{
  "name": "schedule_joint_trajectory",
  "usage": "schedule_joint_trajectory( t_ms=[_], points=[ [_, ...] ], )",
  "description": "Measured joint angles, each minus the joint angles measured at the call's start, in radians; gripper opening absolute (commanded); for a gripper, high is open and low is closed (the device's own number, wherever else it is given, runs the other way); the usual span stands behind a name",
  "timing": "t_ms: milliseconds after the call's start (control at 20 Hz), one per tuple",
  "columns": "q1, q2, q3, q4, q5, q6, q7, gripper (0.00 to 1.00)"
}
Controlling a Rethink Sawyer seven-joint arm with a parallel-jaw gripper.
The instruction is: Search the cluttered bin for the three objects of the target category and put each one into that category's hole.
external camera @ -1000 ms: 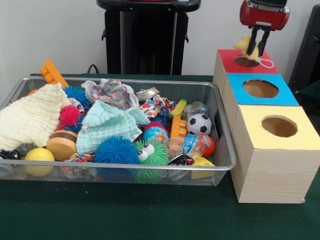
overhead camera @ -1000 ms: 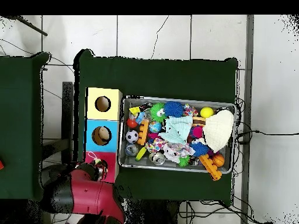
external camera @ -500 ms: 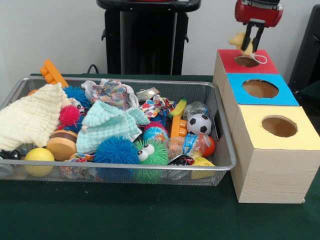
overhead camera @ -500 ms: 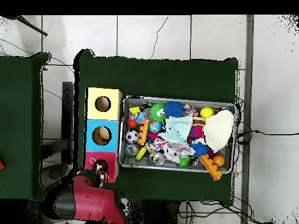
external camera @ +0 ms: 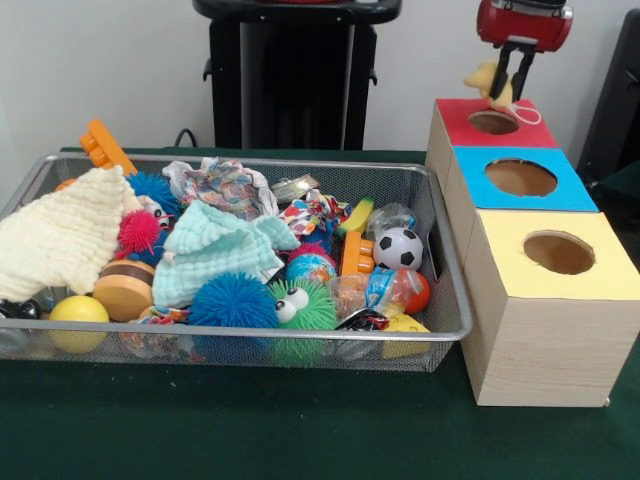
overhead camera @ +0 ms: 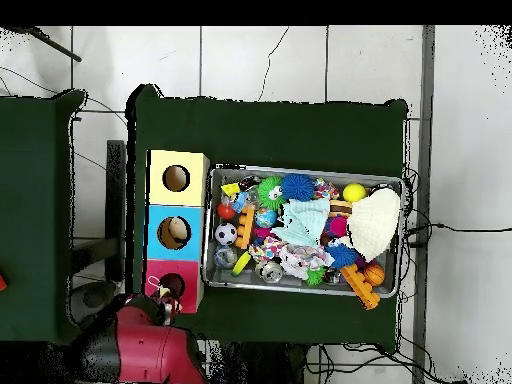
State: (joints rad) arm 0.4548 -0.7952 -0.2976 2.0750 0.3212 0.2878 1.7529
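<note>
Wire bin (external camera: 300, 335) on green tabletop (external camera: 250, 430): contents heaped, lower items largely buried under cloths (external camera: 215, 250). Yellow-topped box (external camera: 540, 300) nearest, blue-topped box (external camera: 520, 185) behind, red-topped box (external camera: 490, 125) farthest. Claw (external camera: 508, 92) grips a yellow toy (external camera: 488, 80) above the red-topped box's hole; the toy's shape is indistinct.

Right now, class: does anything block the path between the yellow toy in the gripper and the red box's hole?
Nothing visible does. The yellow toy hangs in the gripper above the red box's hole, which is open.
</note>
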Motion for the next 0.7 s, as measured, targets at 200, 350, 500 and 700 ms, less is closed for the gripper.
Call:
schedule_joint_trajectory(
  t_ms=[200,350,500,700],
  points=[
    [0.018,0.001,0.000,0.000,0.000,0.000,0.000,0.00],
    [0.033,0.005,0.000,0.000,0.000,0.000,0.000,0.00],
    [0.041,0.010,0.000,0.000,0.000,0.000,0.000,0.00],
    [0.046,0.020,0.000,0.000,0.001,0.000,0.000,0.00]
  ],
)
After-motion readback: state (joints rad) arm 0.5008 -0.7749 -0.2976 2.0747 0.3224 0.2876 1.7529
